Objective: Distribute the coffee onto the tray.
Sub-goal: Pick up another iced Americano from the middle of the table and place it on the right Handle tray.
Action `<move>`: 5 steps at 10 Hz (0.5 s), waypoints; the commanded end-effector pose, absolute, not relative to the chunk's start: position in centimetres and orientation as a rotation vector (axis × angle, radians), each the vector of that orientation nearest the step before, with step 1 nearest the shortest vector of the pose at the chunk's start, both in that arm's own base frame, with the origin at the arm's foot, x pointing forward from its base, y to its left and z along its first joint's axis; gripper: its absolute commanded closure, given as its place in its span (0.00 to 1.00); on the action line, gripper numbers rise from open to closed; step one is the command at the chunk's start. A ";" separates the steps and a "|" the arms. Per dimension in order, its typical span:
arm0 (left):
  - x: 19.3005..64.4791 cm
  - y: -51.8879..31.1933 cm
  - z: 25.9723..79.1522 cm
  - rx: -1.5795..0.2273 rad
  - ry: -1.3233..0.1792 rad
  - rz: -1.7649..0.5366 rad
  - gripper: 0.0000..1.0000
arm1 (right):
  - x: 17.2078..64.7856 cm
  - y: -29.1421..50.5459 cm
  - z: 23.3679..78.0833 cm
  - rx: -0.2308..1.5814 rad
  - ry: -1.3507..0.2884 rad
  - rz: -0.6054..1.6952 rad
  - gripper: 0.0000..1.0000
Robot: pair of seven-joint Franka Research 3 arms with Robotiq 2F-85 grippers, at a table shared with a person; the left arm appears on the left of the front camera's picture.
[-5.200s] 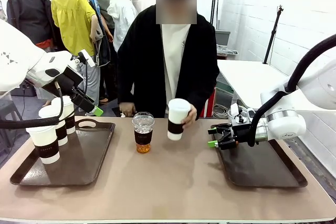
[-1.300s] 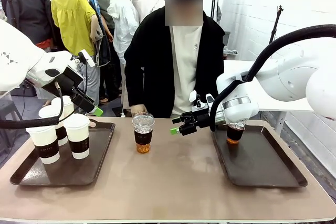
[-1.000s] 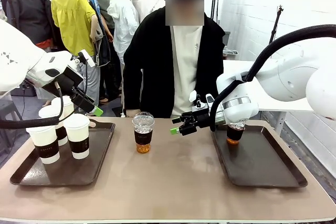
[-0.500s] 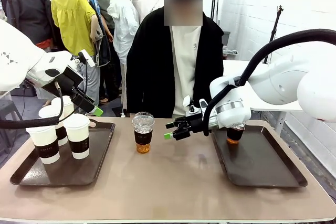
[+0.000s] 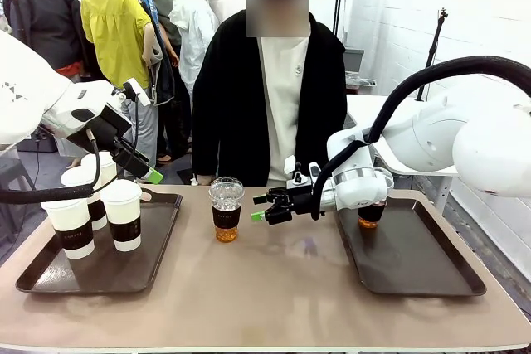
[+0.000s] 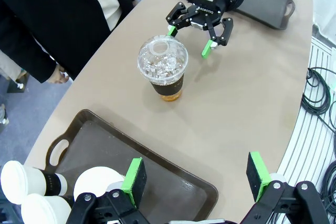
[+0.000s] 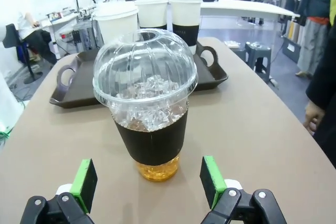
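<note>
A clear dome-lidded cup of amber coffee (image 5: pixel 226 209) with a black sleeve stands upright at the table's middle (image 6: pixel 163 66). My right gripper (image 5: pixel 259 207) is open just to its right, at cup height, and does not touch it. In the right wrist view the cup (image 7: pixel 149 103) stands just ahead of my open right gripper (image 7: pixel 148 179). Several white lidded cups (image 5: pixel 123 213) stand on the left tray (image 5: pixel 158 238). Above that tray hangs my left gripper (image 5: pixel 149 173), open and holding nothing (image 6: pixel 195 178). Another amber cup (image 5: pixel 371 211) sits on the right tray (image 5: pixel 415 275), partly behind my right wrist.
A person in a black jacket stands at the far edge with one hand (image 6: pixel 58 74) near the table's rim. Cables (image 6: pixel 320 93) lie on the floor beside the table. Bare tabletop (image 5: pixel 274 288) lies between the two trays.
My right gripper has moved left from the right tray toward the middle cup, staying open. Since the oldest frame, a white cup has joined the left tray and an amber cup the right one.
</note>
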State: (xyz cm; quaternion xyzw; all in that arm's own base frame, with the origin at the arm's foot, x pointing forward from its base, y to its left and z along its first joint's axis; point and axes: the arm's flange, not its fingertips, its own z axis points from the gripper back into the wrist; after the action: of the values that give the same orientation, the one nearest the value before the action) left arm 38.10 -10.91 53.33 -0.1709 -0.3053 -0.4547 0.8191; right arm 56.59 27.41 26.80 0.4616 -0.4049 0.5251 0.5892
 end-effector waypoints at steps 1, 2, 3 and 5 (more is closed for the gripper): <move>38.3 -10.8 53.3 -0.387 -0.654 -0.976 0.00 | 57.2 27.9 25.7 1.138 -0.979 1.191 0.00; 38.3 -10.8 53.3 -0.387 -0.654 -0.976 0.00 | 57.2 28.2 25.4 1.157 -0.973 1.193 0.00; 38.3 -10.8 53.3 -0.387 -0.654 -0.976 0.00 | 57.3 28.5 25.1 1.170 -0.970 1.193 0.00; 38.3 -10.8 53.3 -0.387 -0.654 -0.976 0.00 | 57.5 29.2 24.7 1.182 -0.974 1.204 0.00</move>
State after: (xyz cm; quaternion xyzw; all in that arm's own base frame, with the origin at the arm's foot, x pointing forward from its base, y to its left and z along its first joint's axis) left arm 38.10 -10.91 53.33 -0.1709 -0.3053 -0.4547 0.8191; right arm 56.73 28.38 24.98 0.4989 -0.3968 0.5186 0.5698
